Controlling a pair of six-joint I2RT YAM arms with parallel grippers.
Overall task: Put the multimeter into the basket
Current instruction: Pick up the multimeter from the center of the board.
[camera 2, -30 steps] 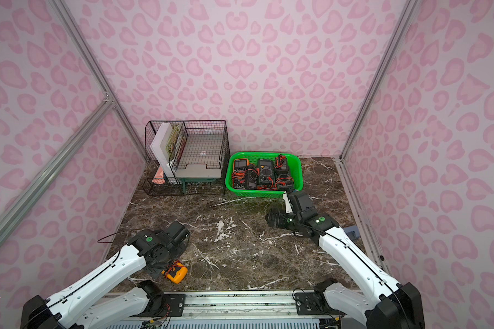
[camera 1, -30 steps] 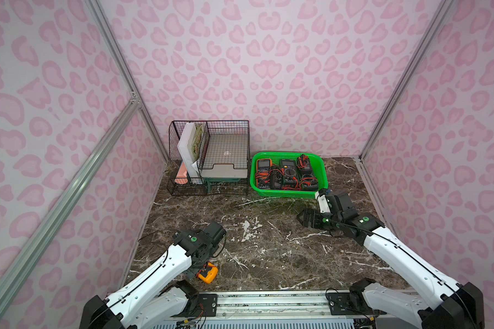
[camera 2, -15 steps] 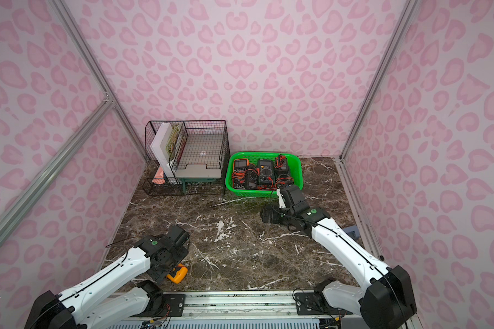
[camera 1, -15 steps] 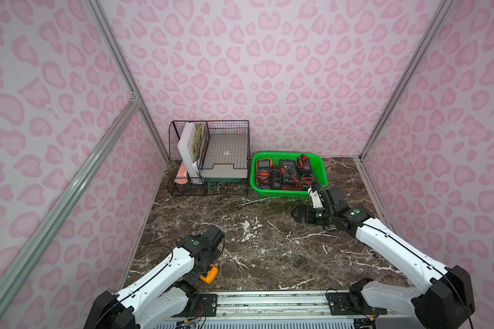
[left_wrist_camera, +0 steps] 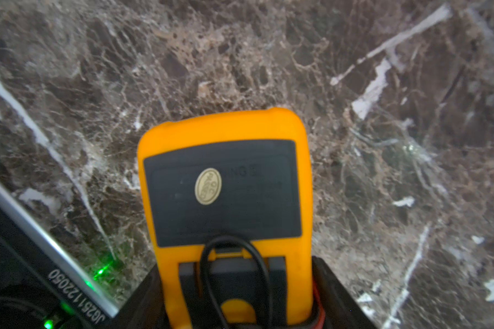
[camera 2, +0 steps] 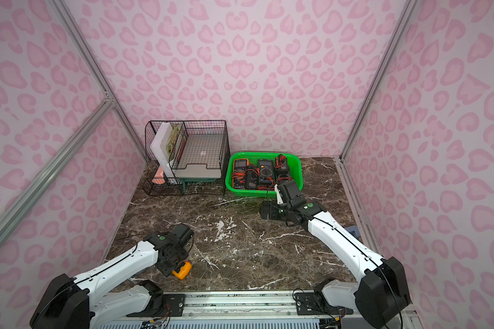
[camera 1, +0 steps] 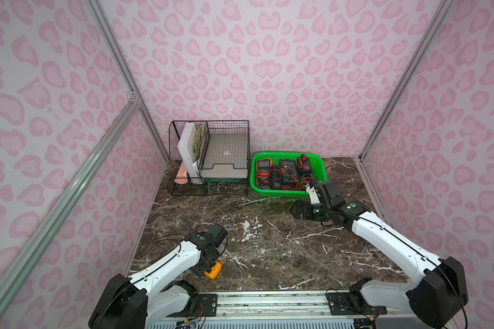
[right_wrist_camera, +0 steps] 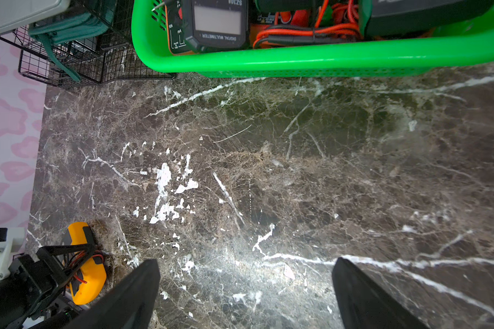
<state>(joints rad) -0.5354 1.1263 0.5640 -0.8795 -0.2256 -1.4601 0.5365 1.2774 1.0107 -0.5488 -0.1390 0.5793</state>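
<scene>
Left hand (left_wrist_camera: pixel 237 296) around multimeter (left_wrist_camera: pixel 226 185), table edge (camera 1: pixel 268 288)

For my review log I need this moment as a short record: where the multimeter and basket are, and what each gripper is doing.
multimeter: orange, back side up, at the near edge of the table
left gripper: shut on multimeter
right gripper: open, empty, over the table in front of the basket
basket: green, at the far side, beside a wire organiser; holds several meters
stage: multimeter gripped, not yet in basket
</scene>
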